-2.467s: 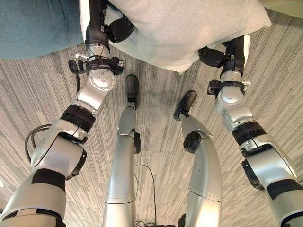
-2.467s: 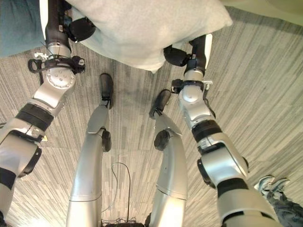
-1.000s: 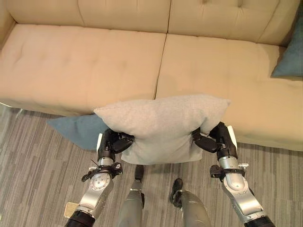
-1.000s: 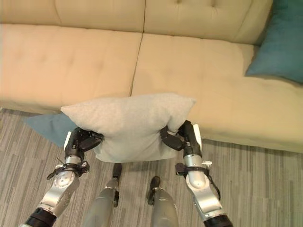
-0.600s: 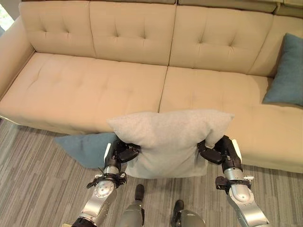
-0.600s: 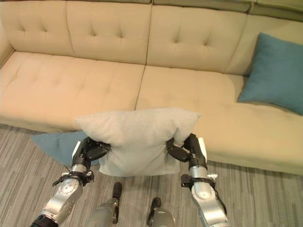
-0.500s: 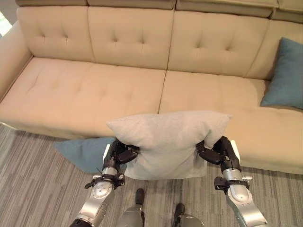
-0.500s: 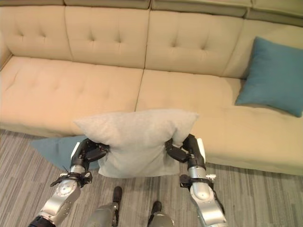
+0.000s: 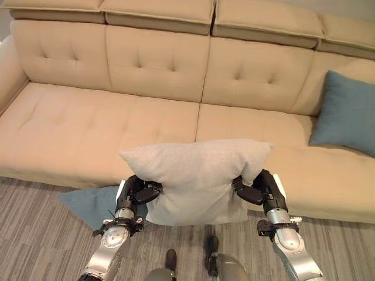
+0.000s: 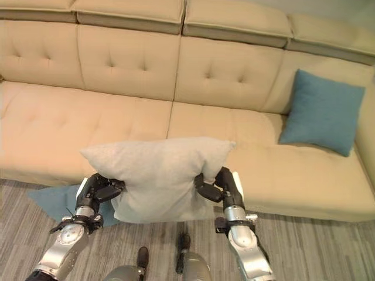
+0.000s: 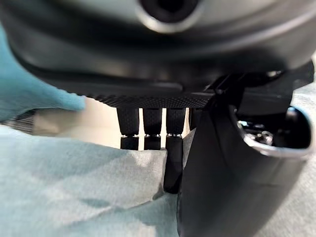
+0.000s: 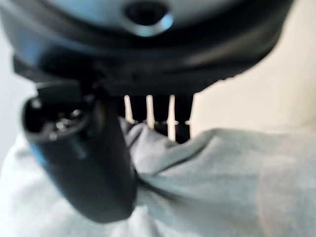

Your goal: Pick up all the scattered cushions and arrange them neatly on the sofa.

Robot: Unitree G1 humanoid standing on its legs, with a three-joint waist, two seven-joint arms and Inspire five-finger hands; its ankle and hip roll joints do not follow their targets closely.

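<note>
The right hand [image 12: 94,163] grips the grey cushion [image 12: 212,182]: its thumb presses into the cloth on one side, and its fingers [image 12: 163,121] reach down behind a bunched fold. Beige sofa [image 12: 247,89] shows past the cushion.

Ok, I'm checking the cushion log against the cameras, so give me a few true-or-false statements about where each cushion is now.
1. Both hands hold the grey cushion. True: the left hand and right hand pinch its two ends.
2. The grey cushion lies on the sofa seat. False: it is held up in front of the sofa.
3. A teal cushion leans against the backrest at the sofa's right end. True.
4. No cushion is on the floor. False: another teal cushion lies on the floor at the sofa's front.
</note>
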